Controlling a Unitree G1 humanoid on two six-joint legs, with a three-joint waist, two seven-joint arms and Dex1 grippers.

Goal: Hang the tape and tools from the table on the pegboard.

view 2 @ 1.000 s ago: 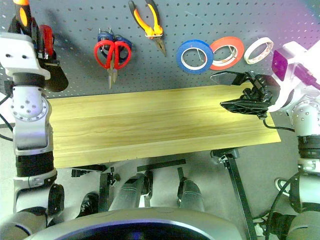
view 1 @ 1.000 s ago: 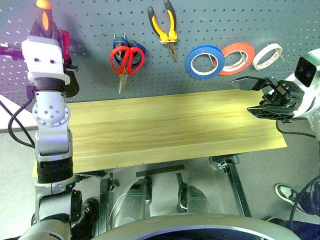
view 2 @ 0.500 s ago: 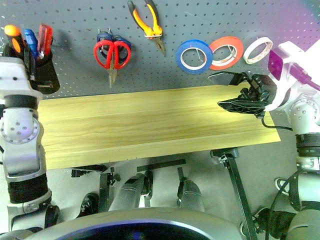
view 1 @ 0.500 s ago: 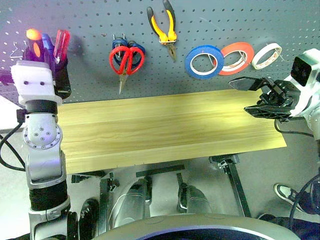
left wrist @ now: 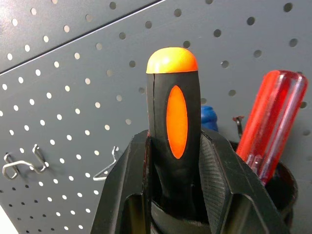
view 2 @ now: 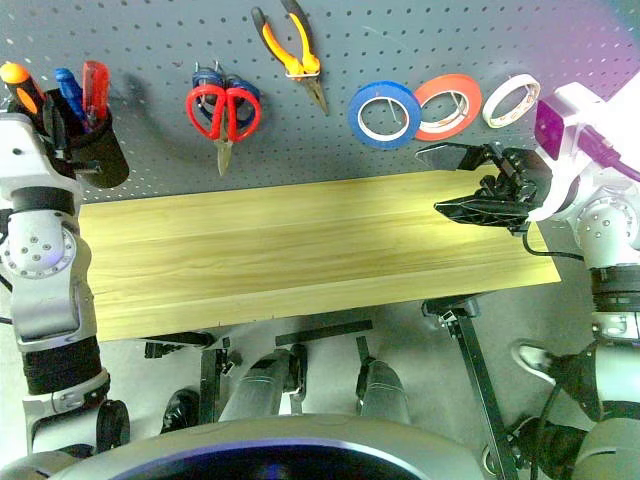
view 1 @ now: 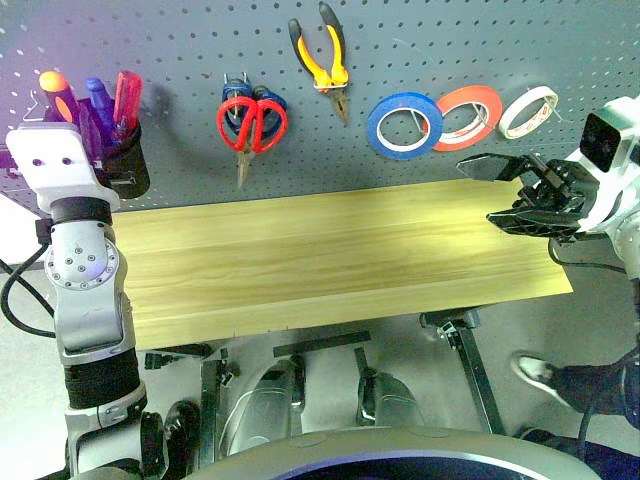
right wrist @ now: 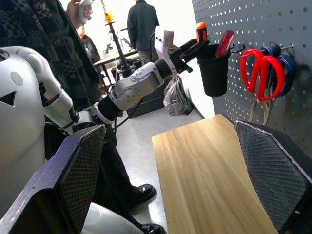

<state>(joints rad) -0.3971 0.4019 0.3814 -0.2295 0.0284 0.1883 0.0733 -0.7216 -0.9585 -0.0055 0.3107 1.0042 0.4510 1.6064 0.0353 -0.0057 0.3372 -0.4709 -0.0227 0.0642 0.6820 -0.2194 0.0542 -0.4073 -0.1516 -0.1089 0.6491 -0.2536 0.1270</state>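
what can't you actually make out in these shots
- Shaft and tip of the black-and-orange screwdriver: left wrist view, hidden between the left end effector's fingers and down in the black cup.
- Blue-handled tool in that cup: left wrist view, mostly behind the screwdriver handle.
- Hooks carrying the blue tape roll and pliers: head views, too small.
- Second scissors behind the red scissors: mostly covered.

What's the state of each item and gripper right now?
blue tape roll: hung on the pegboard.
red-handled scissors: hung, tips down.
pliers: hung, nose down.
black-and-orange screwdriver: upright between the left gripper fingers, at the black cup.
red screwdriver: standing in the cup.
red-orange roll, white roll: hung.
table: bare.
right gripper: open, holding nothing.
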